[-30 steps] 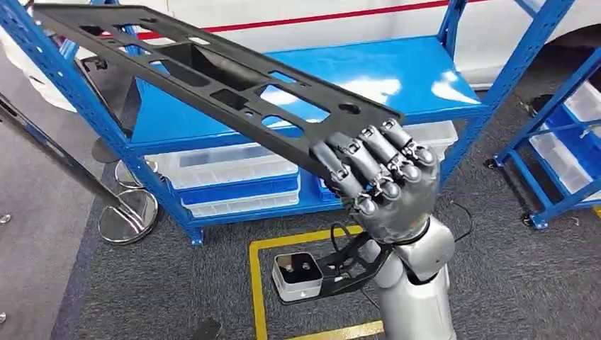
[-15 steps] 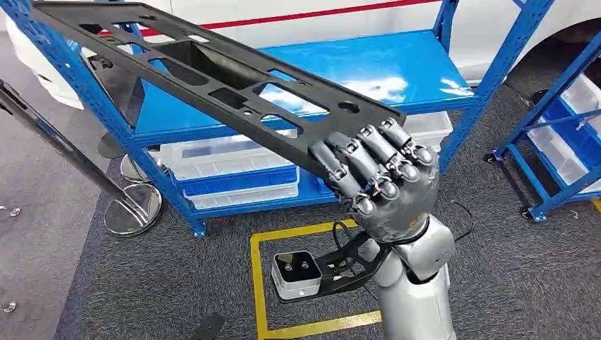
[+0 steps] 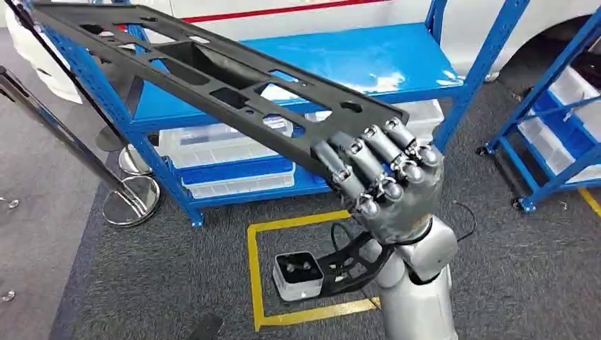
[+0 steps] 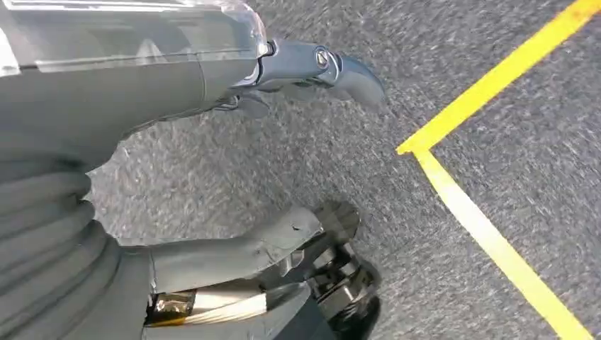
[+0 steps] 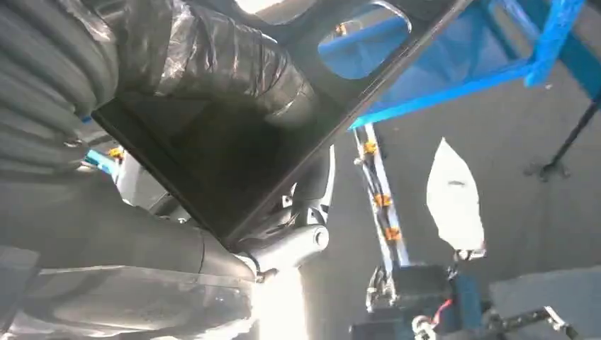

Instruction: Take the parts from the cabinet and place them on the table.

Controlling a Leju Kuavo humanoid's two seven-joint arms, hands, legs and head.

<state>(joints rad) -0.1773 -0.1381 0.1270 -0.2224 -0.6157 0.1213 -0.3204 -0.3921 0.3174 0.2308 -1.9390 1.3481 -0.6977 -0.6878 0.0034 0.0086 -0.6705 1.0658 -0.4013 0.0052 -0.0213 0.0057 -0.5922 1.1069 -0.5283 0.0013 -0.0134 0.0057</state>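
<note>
The right hand (image 3: 386, 188) grips one end of the long black part (image 3: 212, 81), fingers wrapped over its edge, holding it above the blue cabinet (image 3: 298, 67). Transport step: next, carry it to the table. The left hand (image 4: 283, 64) hangs empty, fingers apart.
</note>
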